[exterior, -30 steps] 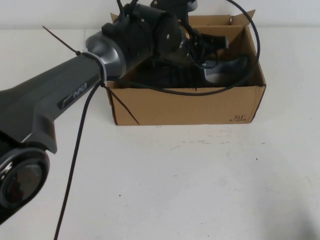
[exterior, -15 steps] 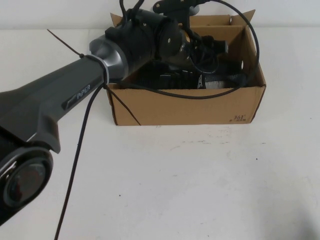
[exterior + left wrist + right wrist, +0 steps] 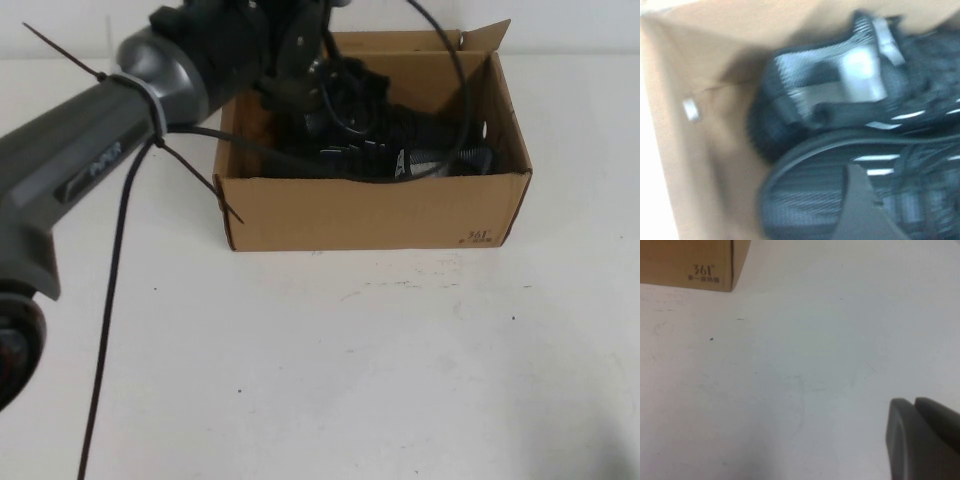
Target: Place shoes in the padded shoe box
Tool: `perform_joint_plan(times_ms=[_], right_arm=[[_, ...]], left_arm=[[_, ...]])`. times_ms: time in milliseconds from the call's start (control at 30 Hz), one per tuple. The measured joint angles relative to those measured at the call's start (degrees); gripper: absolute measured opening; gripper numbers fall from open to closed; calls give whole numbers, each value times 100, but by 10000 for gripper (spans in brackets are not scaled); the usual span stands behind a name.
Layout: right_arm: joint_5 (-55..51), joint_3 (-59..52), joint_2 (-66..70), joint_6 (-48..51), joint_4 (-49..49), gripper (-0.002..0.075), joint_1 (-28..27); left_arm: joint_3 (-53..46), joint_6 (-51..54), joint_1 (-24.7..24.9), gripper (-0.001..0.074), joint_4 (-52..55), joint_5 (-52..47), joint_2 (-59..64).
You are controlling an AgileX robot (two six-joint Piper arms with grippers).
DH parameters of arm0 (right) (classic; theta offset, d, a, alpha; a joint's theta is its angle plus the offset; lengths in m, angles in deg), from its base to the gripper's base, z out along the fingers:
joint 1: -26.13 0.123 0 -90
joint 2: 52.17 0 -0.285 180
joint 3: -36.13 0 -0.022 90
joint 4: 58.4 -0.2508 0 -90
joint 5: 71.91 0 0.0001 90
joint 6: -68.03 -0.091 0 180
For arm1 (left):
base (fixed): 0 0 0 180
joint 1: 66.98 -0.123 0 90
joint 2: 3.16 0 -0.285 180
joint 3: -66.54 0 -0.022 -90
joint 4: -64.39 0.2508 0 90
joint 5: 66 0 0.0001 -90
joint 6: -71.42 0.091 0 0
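Since a moment ago, the left arm has swung toward the robot's left, and its left claw (image 3: 330,85) hangs over the brown cardboard shoe box (image 3: 370,210) on the white counter (image 3: 350,350); I cannot tell if it is open. Both black knit shoes (image 3: 420,150) lie inside. The right claw (image 3: 925,440) is closed, low over bare counter.

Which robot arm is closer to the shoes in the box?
Left. The left tool reaches into the cardboard shoe box right above the shoes. The right tool sits over bare table, away from the box.
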Motion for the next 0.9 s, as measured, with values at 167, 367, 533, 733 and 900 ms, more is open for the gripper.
perform_joint_plan(times_ms=[167,367,533,733,900], right_arm=[[0,0,0,0,0,-8,0],[0,0,0,0,0,-8,0],[0,0,0,0,0,-8,0],[0,0,0,0,0,-8,0],[0,0,0,0,0,-8,0]], left_arm=[[0,275,-303,188,62,-416,-25],[0,675,-529,94,62,-507,79],[0,887,-566,87,19,-481,377],[0,1277,-569,85,-335,-234,625],[0,1502,-569,85,-496,-79,778]])
